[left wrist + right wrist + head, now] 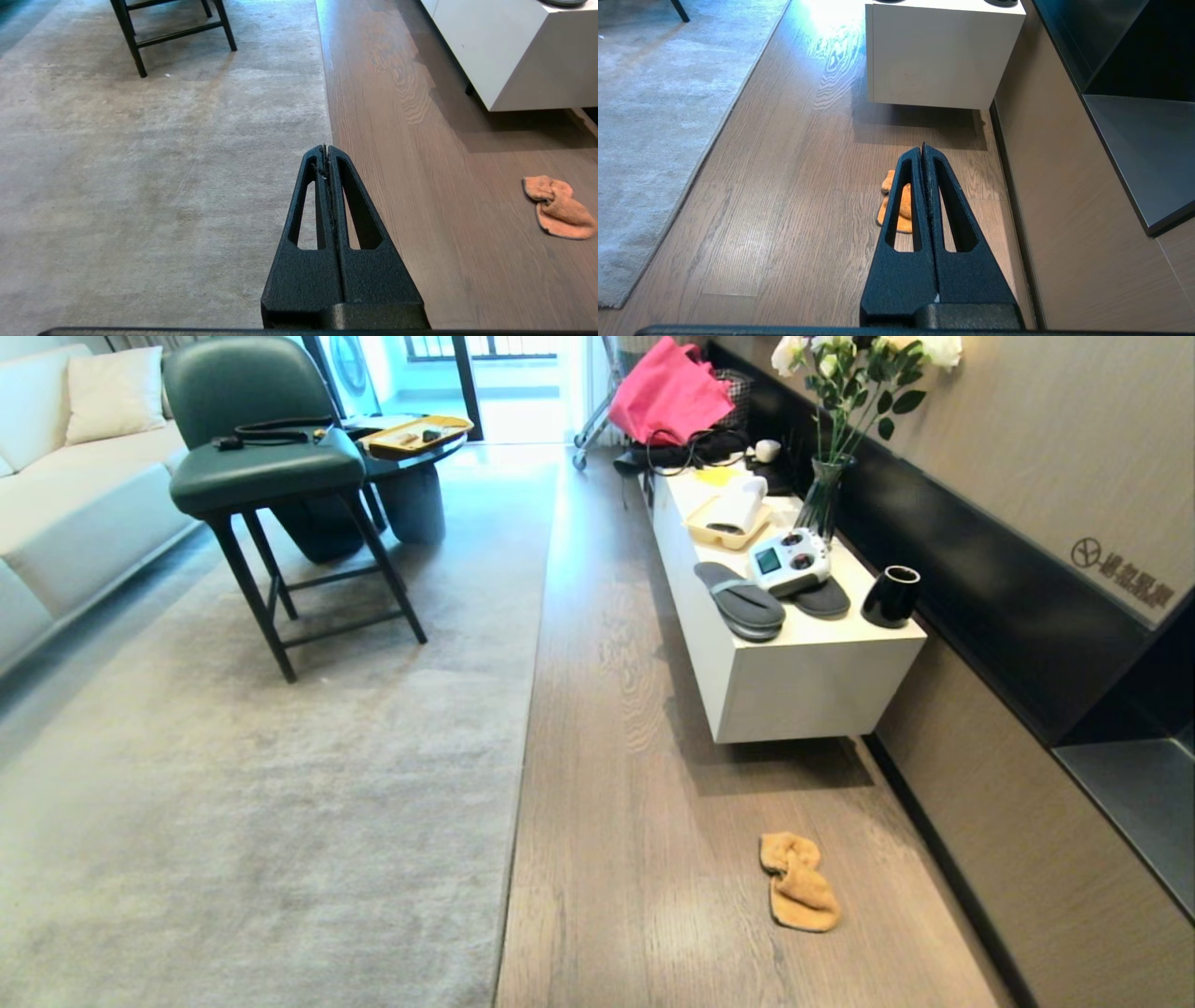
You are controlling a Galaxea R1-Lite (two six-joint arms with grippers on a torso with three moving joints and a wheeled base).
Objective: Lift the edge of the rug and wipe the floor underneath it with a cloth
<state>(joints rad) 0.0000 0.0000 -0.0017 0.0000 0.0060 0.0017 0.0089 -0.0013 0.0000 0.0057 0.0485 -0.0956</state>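
My left jaws point(327, 151) are pressed together with nothing between them, held above the floor point(635, 756) right over the rug edge point(525, 728), which lies flat as a straight line between grey pile and brown planks. My right jaws point(923, 150) are pressed together too, also holding nothing, hanging above the cloth point(903, 207).

The cloth point(796, 882) lies crumpled on the floor, well apart from the rug edge and on the wall side of it, near the front corner of the white cabinet point(803, 681). In the left wrist view the cloth point(558, 207) shows off to the side of my left jaws, clear of them.

On the cabinet, measured from the rug edge outward, sit a pair of slippers point(747, 602), a white controller point(789, 560) resting on the further slipper, then a black cup point(892, 595) nearest the wall, with a vase of flowers point(826, 495) behind them. On the rug point(261, 803) itself, away from the edge, stands a green chair point(261, 457).
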